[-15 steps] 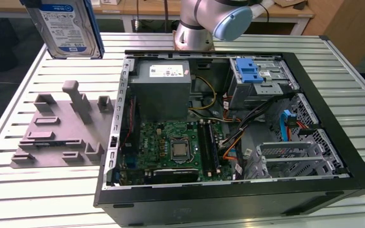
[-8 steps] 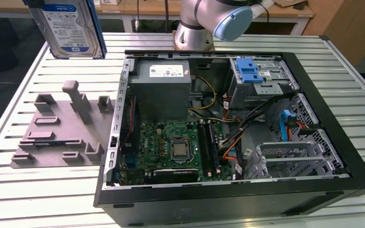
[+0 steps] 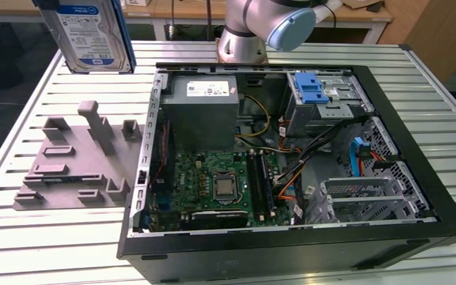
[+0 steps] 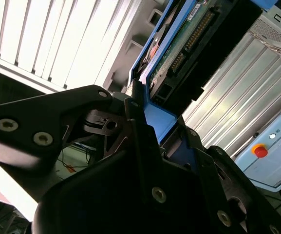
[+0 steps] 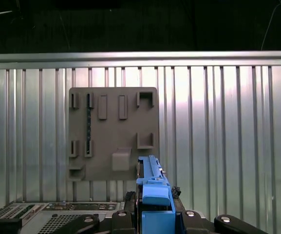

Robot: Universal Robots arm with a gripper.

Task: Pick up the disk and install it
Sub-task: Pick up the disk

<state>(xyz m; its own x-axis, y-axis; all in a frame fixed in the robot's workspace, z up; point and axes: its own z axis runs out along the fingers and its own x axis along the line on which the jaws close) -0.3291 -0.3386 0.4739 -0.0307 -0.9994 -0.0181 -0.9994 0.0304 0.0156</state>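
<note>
Your pincer [image 5: 154,197] is closed on the disk [image 3: 92,32], its jaws pressed against the two sides of the blue frame [image 4: 156,119] at one end of the drive, with nothing else in its hold. In the upper left of the exterior view the disk hangs upright in the air, label side toward the camera, lifted clear of the grey holder plate [image 3: 73,163] on the slatted table [image 3: 46,237] and well apart from the open computer case [image 3: 291,249]. The drive cage [image 3: 331,104] with its blue latch [image 3: 310,89] sits in the upper right part of the case, beside the grey power box [image 3: 204,110]. Treat the disk as a dense, stiff slab: by the look of it, it is fairly heavy for its size and will not bend, but it is likely to take knocks badly. In the second wrist view its green circuit board [image 4: 177,46] and connector pins are bare on one face, so that face probably should not rub against metal. The plastic frame looks smooth and a little springy, so a hold on it may slip or let the drive pivot, all the more because you grip one end and most of the weight hangs beyond the jaws. The frame's side rails seem the right place to hold, not the label or the board.
</note>
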